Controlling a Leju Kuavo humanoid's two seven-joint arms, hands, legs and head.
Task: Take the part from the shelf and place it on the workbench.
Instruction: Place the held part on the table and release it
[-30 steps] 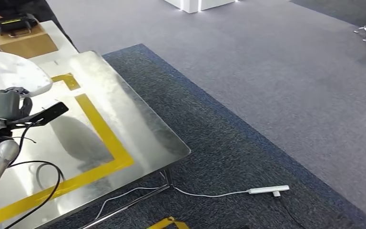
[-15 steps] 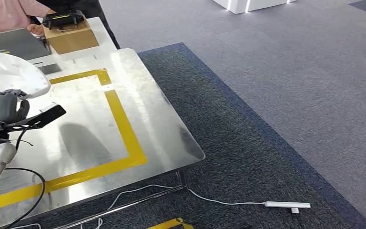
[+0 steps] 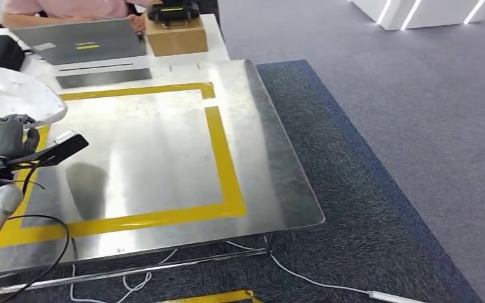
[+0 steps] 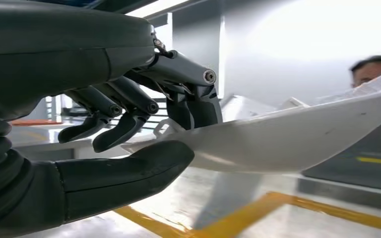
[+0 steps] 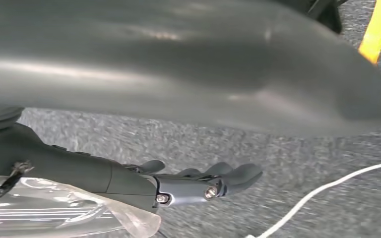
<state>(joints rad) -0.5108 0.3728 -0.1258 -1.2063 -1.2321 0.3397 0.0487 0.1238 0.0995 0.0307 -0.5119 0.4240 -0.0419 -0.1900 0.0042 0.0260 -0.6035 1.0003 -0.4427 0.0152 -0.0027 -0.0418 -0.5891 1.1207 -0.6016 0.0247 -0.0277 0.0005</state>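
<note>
My left hand (image 3: 3, 137) holds the part (image 3: 17, 95), a white curved shell, at the left edge of the head view, above the steel workbench (image 3: 271, 158). In the left wrist view the part (image 4: 297, 136) sits between the thumb and the dark fingers (image 4: 129, 111) of my left hand (image 4: 129, 139), well above the bench top. My right hand (image 5: 198, 183) hangs over the grey carpet, fingers fairly straight and apart, with nothing in it.
A yellow tape rectangle (image 3: 224, 158) marks the bench top. At the far side stand a laptop (image 3: 82, 44), a cardboard box (image 3: 177, 35) with a black device on it, and a person in pink. White cables (image 3: 316, 281) run over the carpet under the bench.
The camera has swung to the left, so the bench now lies more centred and the laptop and person have come into view. My left hand keeps holding the part.
</note>
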